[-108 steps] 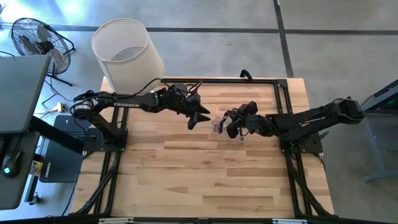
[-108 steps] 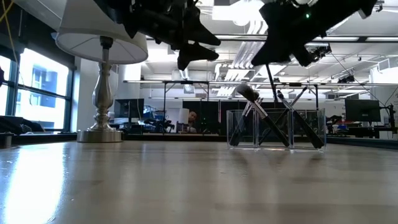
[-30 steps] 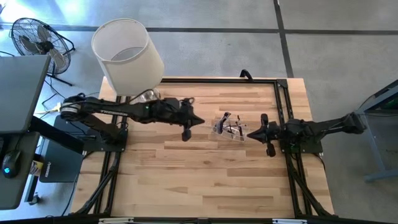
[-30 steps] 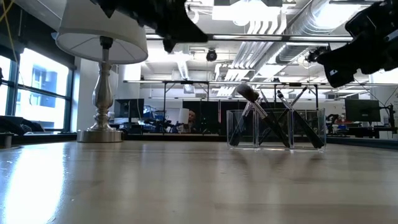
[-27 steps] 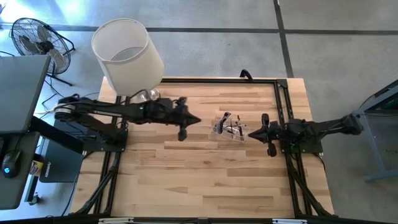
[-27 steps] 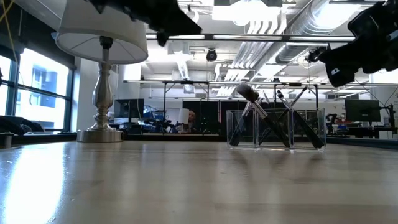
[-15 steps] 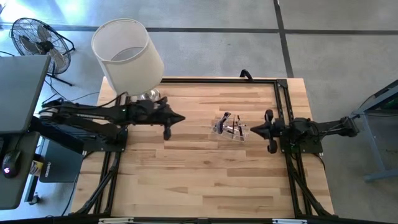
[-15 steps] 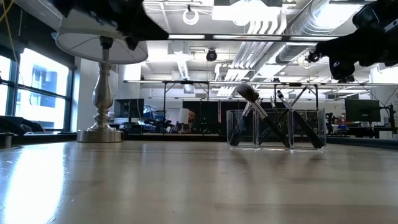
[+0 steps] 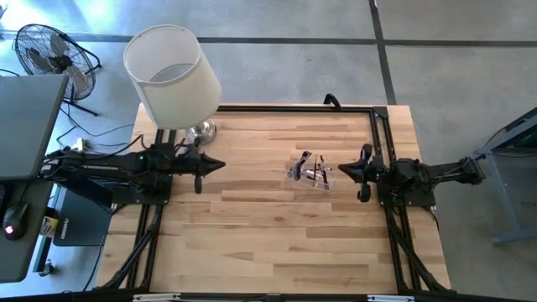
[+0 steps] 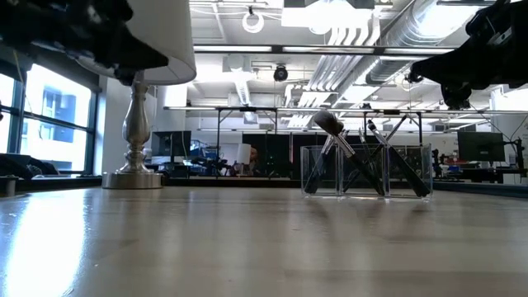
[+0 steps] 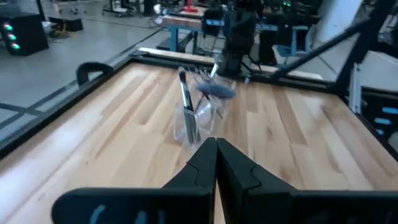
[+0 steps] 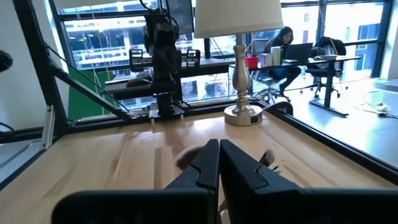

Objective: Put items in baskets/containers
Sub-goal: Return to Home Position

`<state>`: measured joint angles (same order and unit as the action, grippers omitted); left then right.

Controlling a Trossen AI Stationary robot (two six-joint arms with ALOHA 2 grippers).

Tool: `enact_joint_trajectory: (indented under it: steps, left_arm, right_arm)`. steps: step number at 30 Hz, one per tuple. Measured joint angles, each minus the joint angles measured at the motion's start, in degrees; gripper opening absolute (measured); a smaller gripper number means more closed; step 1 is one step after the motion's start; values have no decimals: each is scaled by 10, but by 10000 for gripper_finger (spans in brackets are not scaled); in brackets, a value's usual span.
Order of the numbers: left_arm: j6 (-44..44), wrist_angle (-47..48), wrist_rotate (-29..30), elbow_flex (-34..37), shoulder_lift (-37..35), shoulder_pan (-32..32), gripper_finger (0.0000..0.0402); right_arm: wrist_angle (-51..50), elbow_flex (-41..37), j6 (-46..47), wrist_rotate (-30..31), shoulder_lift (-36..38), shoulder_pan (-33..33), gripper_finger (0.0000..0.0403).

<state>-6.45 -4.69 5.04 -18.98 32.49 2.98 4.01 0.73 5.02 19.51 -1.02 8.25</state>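
A small clear box stands on the wooden table, right of centre. Several slim dark-handled brushes stand in it, crossed and leaning on its walls, tips up; one has a fluffy head. My left gripper is shut and empty at the table's left side, pointing at the box from well away. My right gripper is shut and empty just right of the box, pointing left. The shut fingers show in both wrist views: the left gripper and the right gripper.
A table lamp with a big white shade stands on its metal base at the far-left corner, close to my left arm. A black frame rail runs along the table's edges. Bare wood stretches toward the near edge.
My left gripper has drawn back from near the box toward the table's left edge, sinking a little and closing. My right gripper has drawn back to the right from the box and turned. The box and brushes have stayed still.
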Motion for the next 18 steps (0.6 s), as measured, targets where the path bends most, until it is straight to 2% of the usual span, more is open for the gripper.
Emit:
enact_joint_trajectory:
  steps: [9, 14, 18]
  left_arm:
    - [12, 2, -58, 84, -148, 0, 0]
    - [8, 6, 2, 103, -222, 0, 0]
    - [22, 49, 15, 103, -276, 0, 0]
  right_arm:
    - [0, 0, 0, -1, 0, 0, 4]
    - [1, 0, 0, -1, 0, 0, 9]
    - [1, 0, 0, -1, 0, 0, 6]
